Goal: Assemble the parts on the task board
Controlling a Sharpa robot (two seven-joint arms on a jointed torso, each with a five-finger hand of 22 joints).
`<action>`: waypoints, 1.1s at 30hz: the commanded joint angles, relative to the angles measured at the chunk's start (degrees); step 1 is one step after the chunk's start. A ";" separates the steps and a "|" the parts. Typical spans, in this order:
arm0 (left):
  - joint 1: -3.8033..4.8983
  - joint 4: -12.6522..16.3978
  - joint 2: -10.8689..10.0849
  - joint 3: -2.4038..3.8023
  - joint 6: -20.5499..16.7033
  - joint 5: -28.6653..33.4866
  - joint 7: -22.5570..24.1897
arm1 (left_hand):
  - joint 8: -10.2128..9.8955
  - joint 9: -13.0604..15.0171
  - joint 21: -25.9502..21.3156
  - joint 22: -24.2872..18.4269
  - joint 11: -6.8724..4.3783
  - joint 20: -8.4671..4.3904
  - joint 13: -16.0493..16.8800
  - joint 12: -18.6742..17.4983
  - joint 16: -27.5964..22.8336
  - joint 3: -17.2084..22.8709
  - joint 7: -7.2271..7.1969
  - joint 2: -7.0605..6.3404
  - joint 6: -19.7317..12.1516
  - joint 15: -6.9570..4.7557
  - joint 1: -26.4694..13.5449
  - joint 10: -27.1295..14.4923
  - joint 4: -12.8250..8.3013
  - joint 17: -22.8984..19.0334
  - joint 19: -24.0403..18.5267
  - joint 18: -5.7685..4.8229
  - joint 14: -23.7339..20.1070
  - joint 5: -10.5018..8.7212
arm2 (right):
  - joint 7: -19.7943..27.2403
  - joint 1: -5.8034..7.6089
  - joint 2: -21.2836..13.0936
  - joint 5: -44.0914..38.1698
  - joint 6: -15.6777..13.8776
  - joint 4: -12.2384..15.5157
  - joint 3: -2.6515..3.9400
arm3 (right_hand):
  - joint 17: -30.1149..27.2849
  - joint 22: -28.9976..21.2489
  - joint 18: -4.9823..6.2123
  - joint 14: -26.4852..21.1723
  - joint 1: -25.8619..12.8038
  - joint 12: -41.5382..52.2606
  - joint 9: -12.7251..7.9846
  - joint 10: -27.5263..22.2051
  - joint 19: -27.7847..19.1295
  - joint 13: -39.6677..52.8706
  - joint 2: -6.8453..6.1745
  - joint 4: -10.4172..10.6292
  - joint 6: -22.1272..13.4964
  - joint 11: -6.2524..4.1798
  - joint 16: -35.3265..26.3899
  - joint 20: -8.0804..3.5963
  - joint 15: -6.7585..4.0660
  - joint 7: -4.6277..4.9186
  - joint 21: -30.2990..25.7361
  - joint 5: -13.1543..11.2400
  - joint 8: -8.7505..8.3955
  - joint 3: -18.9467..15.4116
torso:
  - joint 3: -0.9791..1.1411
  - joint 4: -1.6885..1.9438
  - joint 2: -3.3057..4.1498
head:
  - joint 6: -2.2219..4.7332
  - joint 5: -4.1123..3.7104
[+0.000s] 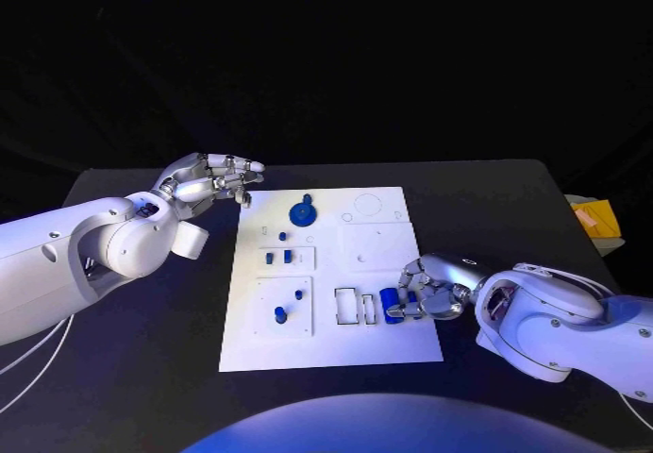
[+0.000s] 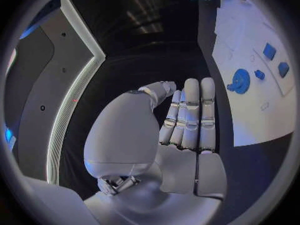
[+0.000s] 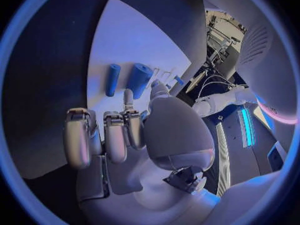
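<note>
Head view: my right hand point(image 1: 425, 291) hovers over the task board's point(image 1: 388, 354) right edge, fingers curled above two blue parts point(image 1: 393, 306); whether it grips one I cannot tell. My left hand point(image 1: 211, 179) hovers off the board's far-left corner, fingers together, holding nothing. Gear-shaped part point(image 1: 302, 211) lies nearby on the board, bench point(image 1: 150, 377) beneath.

Blue parts point(image 1: 304, 211) lie on the white task board point(image 1: 394, 349), on a black table point(image 1: 504, 198).
</note>
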 commanded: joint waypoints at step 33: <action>0.02 0.44 -0.41 0.03 1.23 0.10 0.01 | -0.41 0.13 0.52 0.16 -0.25 0.18 -0.10 0.36 -0.19 0.65 -0.05 0.82 0.42 -0.11 0.15 -0.30 -0.68 -0.15 -0.25 0.43 -0.33 0.50 | -5.73 -2.71 4.27 -2.63 -4.02 -2.36 0.00 | 14.94 13.58 -1.01 6.26 9.04 -0.02 -3.72 1.00 4.60 7.51 5.43 -0.15 4.40 -1.26 0.39 -0.45 -0.64 -1.18 1.01 6.66 -3.37 1.28 | -0.01 0.00 -0.03 | -0.13 0.36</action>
